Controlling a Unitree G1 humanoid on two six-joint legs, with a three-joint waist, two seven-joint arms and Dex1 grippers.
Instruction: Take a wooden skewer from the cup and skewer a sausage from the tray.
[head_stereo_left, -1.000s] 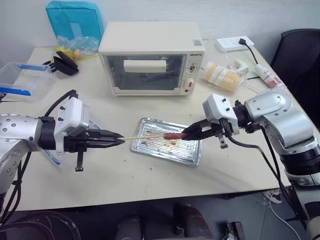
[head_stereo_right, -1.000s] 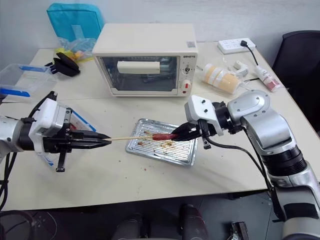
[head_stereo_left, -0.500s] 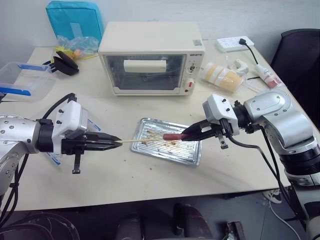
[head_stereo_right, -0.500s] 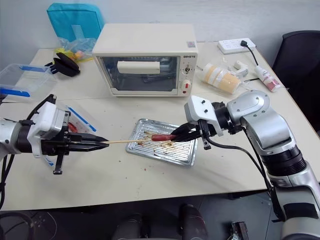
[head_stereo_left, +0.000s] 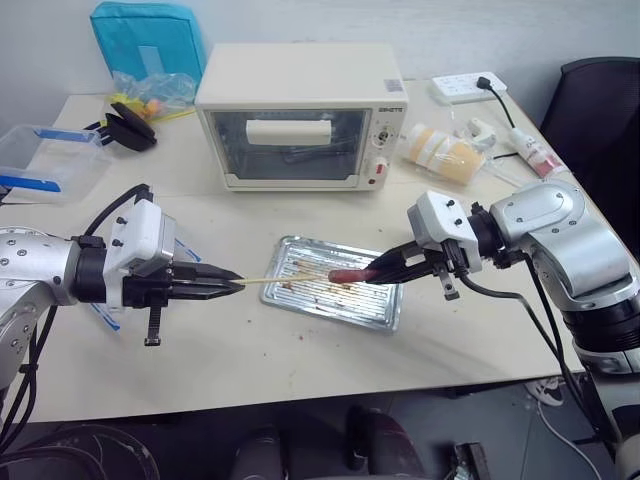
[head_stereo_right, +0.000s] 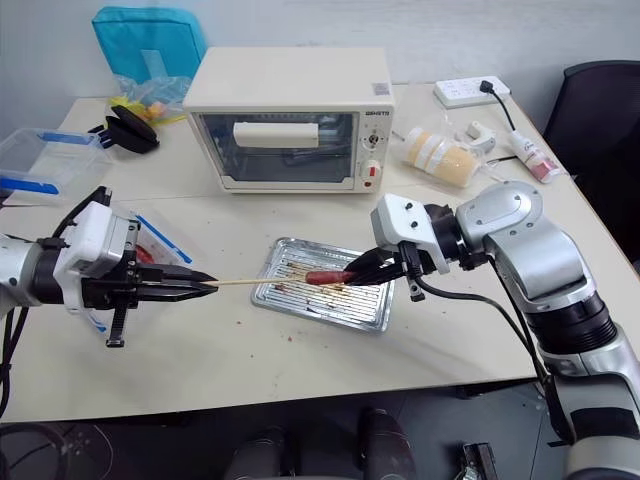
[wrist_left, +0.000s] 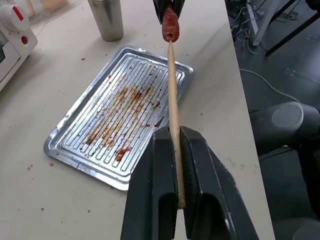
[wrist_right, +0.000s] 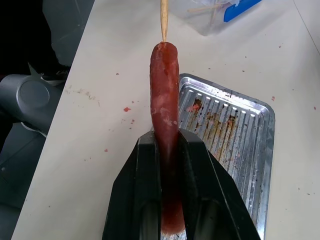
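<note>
My left gripper (head_stereo_left: 236, 283) is shut on the near end of the wooden skewer (head_stereo_left: 285, 278), which it holds level over the tray (head_stereo_left: 385, 316). In the left wrist view the skewer (wrist_left: 171, 85) runs straight out from between the fingers. My right gripper (head_stereo_left: 376, 270) is shut on the sausage (head_stereo_left: 345, 273), a glossy red-brown piece held above the tray and pointing at the skewer. The skewer's tip meets the sausage's free end (wrist_right: 164, 47); I cannot tell how deep it goes. The steel cup (wrist_left: 106, 17) stands just beyond the tray (wrist_left: 90, 155).
A cream toaster oven (head_stereo_left: 300, 115) stands behind the tray. A clear plastic box with blue clips (head_stereo_left: 40, 160) is at the far left. Wrapped stacked cups (head_stereo_left: 445, 152) and a power strip (head_stereo_left: 465, 88) lie at the back right. A black chair (head_stereo_left: 595, 95) stands beyond the right edge.
</note>
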